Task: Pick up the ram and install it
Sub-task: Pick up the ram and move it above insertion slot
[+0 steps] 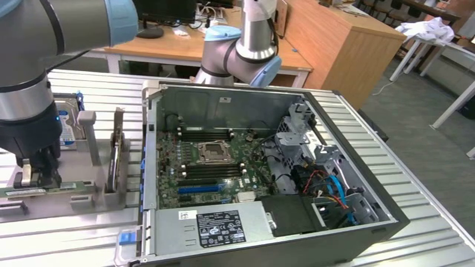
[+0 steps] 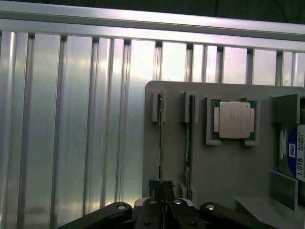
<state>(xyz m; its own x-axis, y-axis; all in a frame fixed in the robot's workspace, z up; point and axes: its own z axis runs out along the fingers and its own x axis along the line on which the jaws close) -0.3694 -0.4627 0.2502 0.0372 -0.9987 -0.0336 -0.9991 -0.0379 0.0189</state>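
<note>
So here's where we're at: the hand [image 1: 39, 179] is down over the grey holder [image 1: 85, 199] and clenched on the ram [image 1: 70, 188], pinching the thin green board by its upper edge near the middle. From the wrist camera we see the hand [image 2: 162, 183] with its two dark fingers [image 2: 155, 188] pressed together on the ram [image 2: 161, 133]. The ram is held on edge above the holder's outermost slot, right along the outer border of the holder [image 2: 200, 167]. A second stick [image 2: 189, 138] stands in the next slot inward, parallel to the first and just beside it without touching. Further into the holder there's a processor [image 2: 233, 119] lying flat in its own square pocket. Past that, a hard drive [image 2: 295, 157] with a blue and white label stands at the holder's far end. We also catch that hard drive [image 1: 67, 125] in the exterior view, upright at the back of the holder. The holder sits on a ribbed metal worktop [image 1: 74, 236], and the open PC case [image 1: 386, 217] lies just beside the holder, on the exterior view's right of it. Inside the case we can make out the motherboard [image 1: 171, 167], with a socket [image 1: 215, 150] in the middle and long black slots [image 1: 211, 133] on either side of it, plus a power supply [image 1: 215, 228] with a label at the near end. The arm [image 1: 30, 83] rises from the holder toward the top of the exterior view.
</note>
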